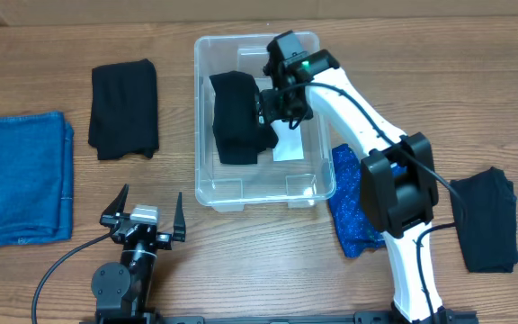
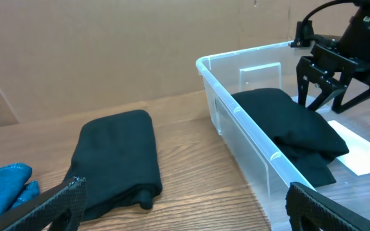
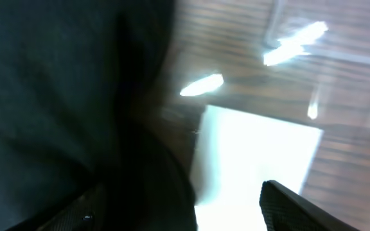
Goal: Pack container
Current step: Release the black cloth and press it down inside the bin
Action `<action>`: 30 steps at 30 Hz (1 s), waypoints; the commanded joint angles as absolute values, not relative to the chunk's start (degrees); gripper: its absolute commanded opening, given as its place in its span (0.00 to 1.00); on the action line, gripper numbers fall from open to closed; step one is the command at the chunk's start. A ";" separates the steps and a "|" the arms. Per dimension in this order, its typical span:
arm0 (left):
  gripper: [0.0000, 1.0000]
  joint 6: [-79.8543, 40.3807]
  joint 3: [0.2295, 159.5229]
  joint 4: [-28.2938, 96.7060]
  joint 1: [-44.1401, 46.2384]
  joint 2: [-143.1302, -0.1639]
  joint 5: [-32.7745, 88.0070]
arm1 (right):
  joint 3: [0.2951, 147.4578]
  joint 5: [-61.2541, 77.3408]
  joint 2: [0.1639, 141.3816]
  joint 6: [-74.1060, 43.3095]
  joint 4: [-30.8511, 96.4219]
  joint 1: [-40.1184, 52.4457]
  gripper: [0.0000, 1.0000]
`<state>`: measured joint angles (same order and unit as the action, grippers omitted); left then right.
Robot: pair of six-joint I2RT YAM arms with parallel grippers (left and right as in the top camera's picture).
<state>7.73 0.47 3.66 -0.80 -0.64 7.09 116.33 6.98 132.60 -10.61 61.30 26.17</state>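
The clear plastic container (image 1: 207, 63) stands at the table's middle, with a white label (image 1: 290, 142) on its base. A folded black cloth (image 1: 235, 121) lies inside it on the left. My right gripper (image 1: 272, 103) is inside the container, open, just above the cloth's right edge. In the right wrist view the cloth (image 3: 50, 96) fills the left and the label (image 3: 255, 160) lies between the spread fingers (image 3: 185, 212). The left wrist view shows the container (image 2: 236, 115), the cloth (image 2: 288, 119) and the right gripper (image 2: 323, 86). My left gripper (image 1: 144, 211) is open and empty near the front edge.
A second folded black cloth (image 1: 124, 108) lies left of the container, also in the left wrist view (image 2: 117, 160). Folded blue denim (image 1: 21, 175) is at the far left. A blue patterned cloth (image 1: 353, 202) and another black cloth (image 1: 488, 220) lie to the right.
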 commanded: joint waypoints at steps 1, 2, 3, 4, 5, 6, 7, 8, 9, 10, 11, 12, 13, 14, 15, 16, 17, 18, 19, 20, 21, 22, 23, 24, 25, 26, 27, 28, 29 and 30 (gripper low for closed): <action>1.00 8.14 0.27 3.70 -1.10 -0.32 7.11 | 125.19 -1.10 126.69 -10.37 64.01 26.41 0.81; 1.00 8.14 0.27 3.70 -1.10 -0.32 7.11 | 127.31 -0.95 125.58 -10.37 65.34 26.44 0.81; 1.00 8.14 0.27 3.73 -1.10 -0.32 7.09 | 128.38 -0.86 124.84 -10.35 66.02 26.44 0.82; 1.00 8.14 0.27 3.70 -1.10 -0.32 7.09 | 128.66 0.36 124.38 -10.15 66.15 26.44 0.82; 1.00 8.14 0.27 3.70 -1.10 -0.32 7.09 | 128.66 2.96 124.31 -9.06 66.19 26.44 0.82; 1.00 8.14 0.27 3.70 -1.10 -0.32 7.11 | 128.60 7.99 124.42 -6.13 66.81 26.55 0.82; 1.00 8.14 0.27 3.70 -1.10 -0.32 7.11 | 128.38 9.96 125.05 -5.48 67.70 26.94 0.81; 1.00 8.14 0.27 3.73 -1.10 -0.32 7.11 | 127.92 9.74 125.58 -5.52 67.88 27.49 0.77; 1.00 8.14 0.27 3.70 -1.10 -0.32 7.11 | 127.55 9.74 126.19 -5.52 67.46 27.97 0.68; 1.00 8.14 0.27 3.70 -1.10 -0.32 7.11 | 127.55 9.76 126.80 -5.52 67.16 28.36 0.58; 1.00 8.14 0.27 3.70 -1.10 -0.32 7.11 | 127.52 9.65 127.79 -5.48 66.61 29.10 0.45; 1.00 8.14 0.27 3.70 -1.10 -0.32 7.11 | 127.52 8.99 128.49 -5.50 66.30 29.61 0.33; 1.00 8.14 0.27 3.70 -1.10 -0.32 7.11 | 127.52 7.27 129.51 -5.52 66.11 30.30 0.25; 1.00 8.14 0.27 3.70 -1.10 -0.32 7.11 | 127.52 5.91 130.26 -5.54 66.02 30.81 0.17; 1.00 8.14 0.27 3.73 -1.10 -0.32 7.11 | 127.52 4.64 131.31 -5.56 65.78 31.51 0.10; 1.00 8.14 0.27 3.70 -1.10 -0.32 7.11 | 127.50 4.43 132.09 -5.56 65.52 31.90 0.07; 1.00 8.14 0.27 3.70 -1.10 -0.32 7.11 | 127.48 3.79 133.05 -6.00 65.12 32.18 0.06; 1.00 8.14 0.27 3.70 -1.10 -0.32 7.11 | 127.46 3.46 133.86 -6.00 64.77 32.29 0.04; 1.00 8.14 0.27 3.70 -1.10 -0.32 7.11 | 127.46 3.51 134.80 -6.09 64.36 32.29 0.04; 1.00 8.14 0.27 3.70 -1.10 -0.32 7.11 | 127.46 3.51 135.66 -6.15 63.92 32.29 0.04; 1.00 8.14 0.27 3.70 -1.10 -0.32 7.11 | 127.44 3.51 136.16 -6.17 63.68 32.29 0.04; 1.00 8.14 0.27 3.73 -1.10 -0.32 7.11 | 127.44 3.68 136.84 -6.15 63.31 32.29 0.04; 1.00 8.14 0.27 3.73 -1.10 -0.32 7.11 | 127.44 3.97 137.71 -6.15 62.98 32.29 0.04; 1.00 8.14 0.27 3.70 -1.10 -0.32 7.11 | 127.44 4.47 138.56 -6.17 62.63 32.32 0.04; 1.00 8.14 0.27 3.70 -1.10 -0.32 7.11 | 127.44 5.17 139.55 -6.22 62.37 32.42 0.04; 1.00 8.14 0.27 3.70 -1.10 -0.32 7.11 | 127.44 5.41 140.16 -6.48 62.24 32.53 0.04; 1.00 8.14 0.27 3.73 -1.10 -0.32 7.11 | 127.44 5.45 140.94 -7.49 62.22 32.69 0.04; 1.00 8.14 0.27 3.70 -1.10 -0.32 7.11 | 127.44 5.65 141.69 -7.68 62.24 32.80 0.04; 1.00 8.14 0.27 3.73 -1.10 -0.32 7.11 | 127.44 5.63 142.10 -7.68 62.26 32.95 0.04; 1.00 8.14 0.27 3.70 -1.10 -0.32 7.09 | 127.44 5.61 142.12 -7.68 62.28 33.06 0.04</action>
<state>7.73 0.47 3.66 -0.80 -0.64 7.09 127.48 4.91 141.05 -6.81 62.50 32.64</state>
